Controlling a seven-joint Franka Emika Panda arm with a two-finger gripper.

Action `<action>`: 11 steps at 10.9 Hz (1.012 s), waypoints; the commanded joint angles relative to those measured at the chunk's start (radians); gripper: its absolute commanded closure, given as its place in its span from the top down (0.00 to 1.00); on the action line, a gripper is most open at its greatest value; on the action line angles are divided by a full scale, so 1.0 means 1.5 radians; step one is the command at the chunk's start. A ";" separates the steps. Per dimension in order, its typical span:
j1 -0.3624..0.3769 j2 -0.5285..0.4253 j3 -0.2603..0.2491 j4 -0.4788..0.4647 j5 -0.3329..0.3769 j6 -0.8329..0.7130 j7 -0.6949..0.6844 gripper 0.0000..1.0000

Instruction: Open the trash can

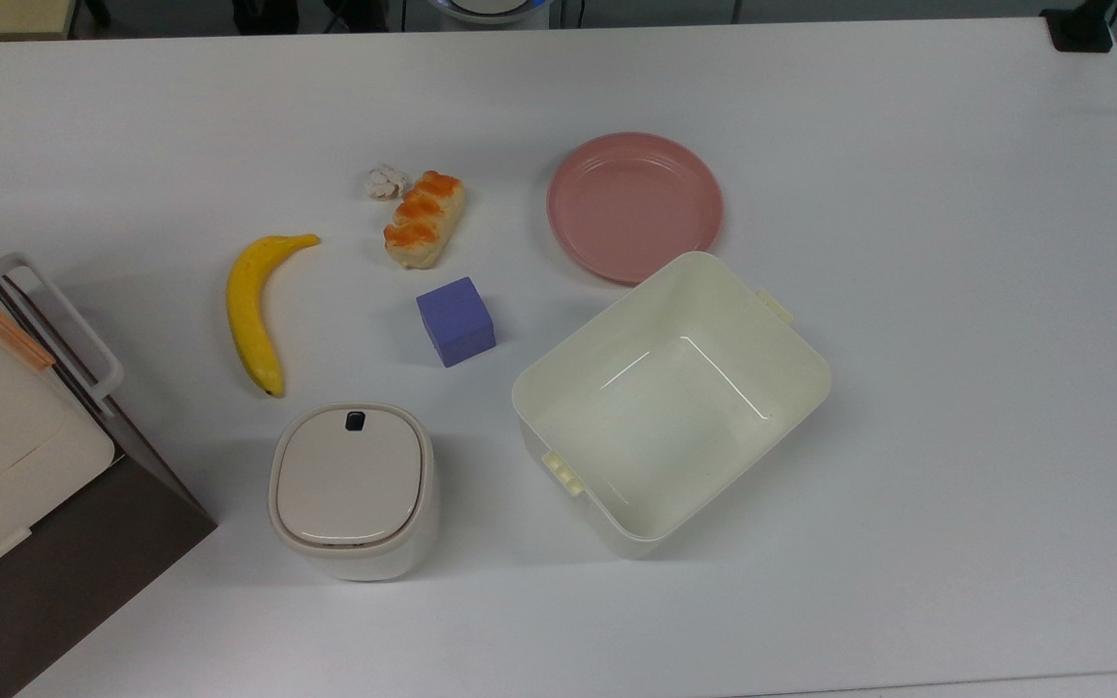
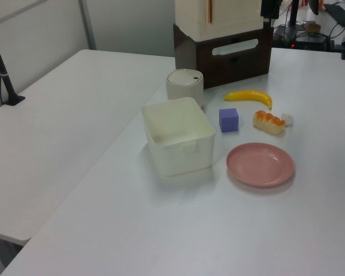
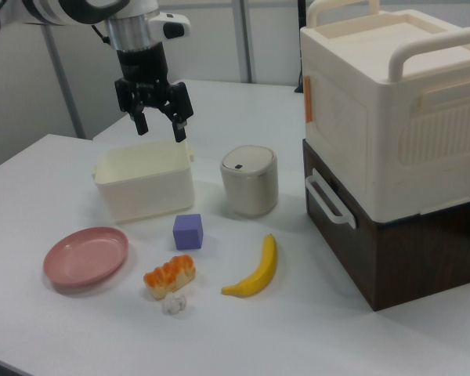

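End effector [image 3: 158,125] hangs in the air away from the cream tub [image 3: 145,182], fingers spread apart, gripping nothing. Trash can [image 1: 353,490] lid shut, dark button [image 1: 355,421] facing the banana [image 1: 254,309]; it sits on the white tabletop [image 1: 956,291] between the tub and the stacked cream-and-brown boxes [image 3: 395,141], touching neither. Purple cube [image 1: 456,320] near the can, at the top view's upper right of it. Glazed bread [image 1: 424,219] with a crumpled paper ball [image 1: 386,181] beside it; pink plate [image 1: 633,207] just beside the tub.

Smooth plastic trash can [image 1: 353,490] (matt lid), glossy plastic tub [image 1: 791,378].
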 commanded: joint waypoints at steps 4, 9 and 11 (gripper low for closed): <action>0.004 -0.012 0.000 -0.015 -0.007 0.016 0.021 1.00; 0.004 -0.013 0.000 -0.016 -0.006 0.016 0.017 1.00; 0.001 -0.013 0.000 -0.013 -0.003 0.018 0.015 1.00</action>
